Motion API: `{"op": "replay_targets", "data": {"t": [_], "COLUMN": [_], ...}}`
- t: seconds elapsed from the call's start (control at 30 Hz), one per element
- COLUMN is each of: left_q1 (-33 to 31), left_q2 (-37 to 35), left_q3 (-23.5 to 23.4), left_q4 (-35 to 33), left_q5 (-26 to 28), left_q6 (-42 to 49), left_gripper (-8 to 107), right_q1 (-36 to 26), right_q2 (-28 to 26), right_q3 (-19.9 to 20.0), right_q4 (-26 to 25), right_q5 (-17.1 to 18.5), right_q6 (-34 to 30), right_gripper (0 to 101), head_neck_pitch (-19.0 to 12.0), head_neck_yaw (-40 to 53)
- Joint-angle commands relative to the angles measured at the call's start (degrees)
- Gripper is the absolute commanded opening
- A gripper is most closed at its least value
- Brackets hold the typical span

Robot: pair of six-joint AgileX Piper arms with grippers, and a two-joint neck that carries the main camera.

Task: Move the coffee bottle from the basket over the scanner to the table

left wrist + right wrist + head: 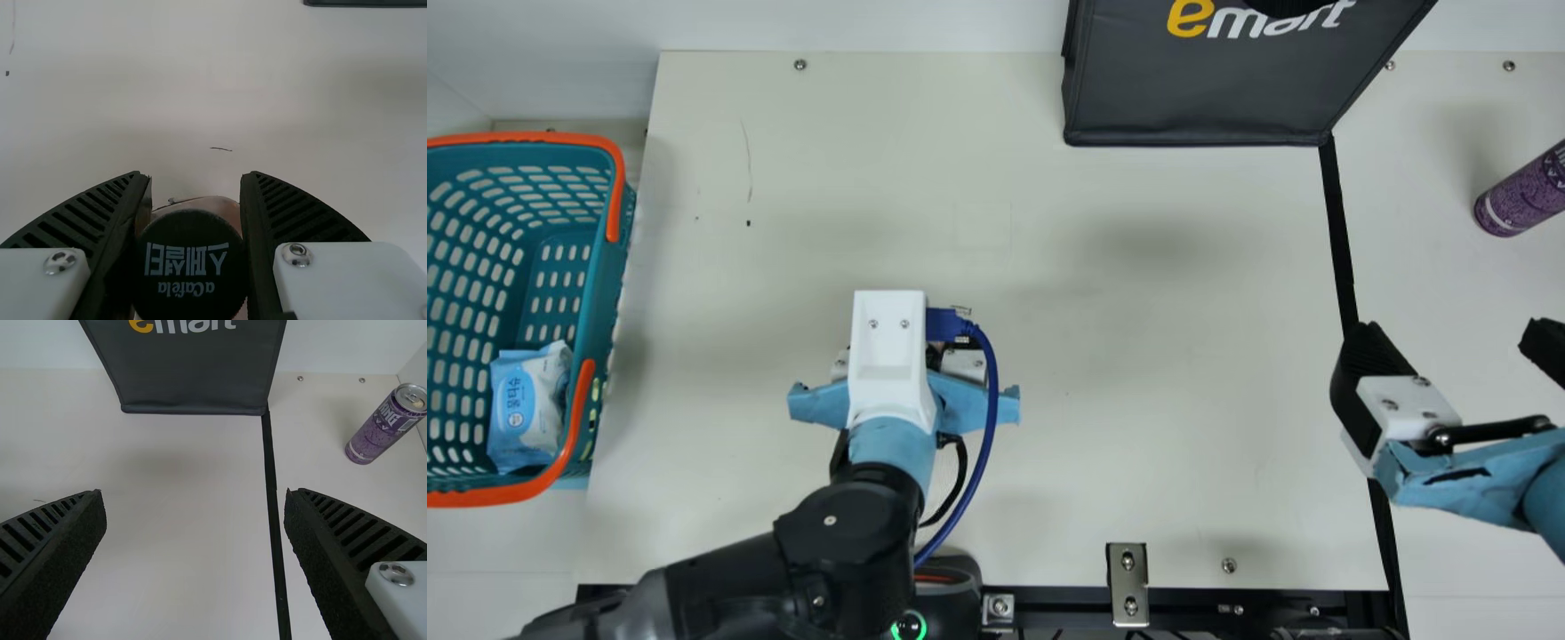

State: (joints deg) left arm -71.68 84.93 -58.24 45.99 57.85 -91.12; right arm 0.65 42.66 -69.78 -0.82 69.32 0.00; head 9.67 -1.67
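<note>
Left of centre and toward the near side, the blue-and-white left gripper (971, 404) had its jaws closed on the round, black-capped coffee bottle (190, 233), over the flat cream desk (1138, 356). At the right, the matching right gripper (1454, 342) held nothing, jaws wide apart. A perforated teal plastic basket (612, 293) with orange handles, far left, contained a soft blue-and-white packet (529, 409).
</note>
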Motion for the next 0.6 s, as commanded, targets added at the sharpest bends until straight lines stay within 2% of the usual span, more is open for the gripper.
{"op": "replay_targets", "data": {"t": [0.0,0.3,0.57], "left_q1": [0.3,2.4,5.9], "left_q2": [-1.1,-7.8,-13.9], "left_q3": [-0.1,0.5,2.1], "left_q4": [-0.7,-6.2,-14.7], "left_q5": [-0.5,-5.2,-12.0], "left_q6": [2.6,17.5,36.2], "left_gripper": [-8,-8,-8], "right_q1": [0.0,0.0,0.0], "right_q2": [0.0,0.0,0.0], "right_q3": [0.0,0.0,0.0], "right_q4": [0.0,0.0,0.0], "right_q5": [0.0,0.1,0.1], "right_q6": [0.0,0.0,0.0], "right_gripper": [95,95,95], "head_neck_pitch": [-1.7,-1.7,-1.7], "head_neck_yaw": [0.1,0.1,0.1]}}
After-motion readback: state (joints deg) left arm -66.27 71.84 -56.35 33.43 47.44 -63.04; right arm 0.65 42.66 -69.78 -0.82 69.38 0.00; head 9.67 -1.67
